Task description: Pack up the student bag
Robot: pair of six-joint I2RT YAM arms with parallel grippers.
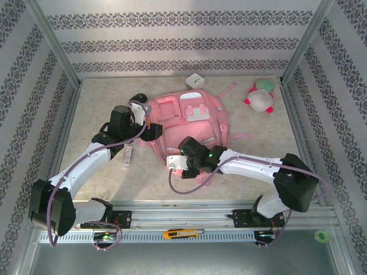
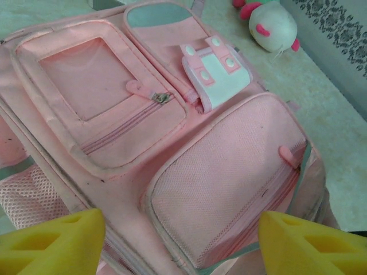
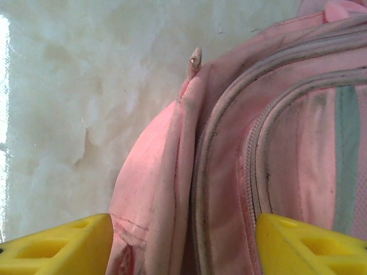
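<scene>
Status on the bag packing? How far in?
Done: nothing visibly packed. The student bag lies flat, front pockets looking zipped shut. In hand: the left pincer hovers open over the front pockets and the right pincer is open at the bag's near edge, neither holding anything. Left: the plush toy, white box and slim white item lie loose on the table; the bag likely needs opening first.
</scene>
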